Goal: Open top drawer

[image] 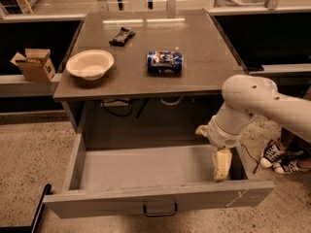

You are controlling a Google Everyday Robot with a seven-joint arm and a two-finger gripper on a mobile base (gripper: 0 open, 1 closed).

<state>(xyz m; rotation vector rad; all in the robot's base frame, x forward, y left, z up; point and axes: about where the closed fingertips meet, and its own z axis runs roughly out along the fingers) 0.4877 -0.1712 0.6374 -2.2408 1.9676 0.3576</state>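
Left to right: a cardboard box (33,64) off to the side, then a round white bowl (90,64), a dark wrapper (121,35) and a blue can (164,62) on the smooth grey table (209,57). Underneath, the top drawer (146,170) sits well out. It's a matte grey tray, long axis left-right, with a black bar handle (160,210). The gripper (222,165) dips into its right end, just behind the front panel, so I'd guess any further pull goes toward the camera. Can't tell if it's spread or pinched.

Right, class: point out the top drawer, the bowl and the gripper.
top drawer (107,203): camera view, front panel.
bowl (90,64): camera view, its middle.
gripper (222,165): camera view, its tip, inside the drawer's right end.
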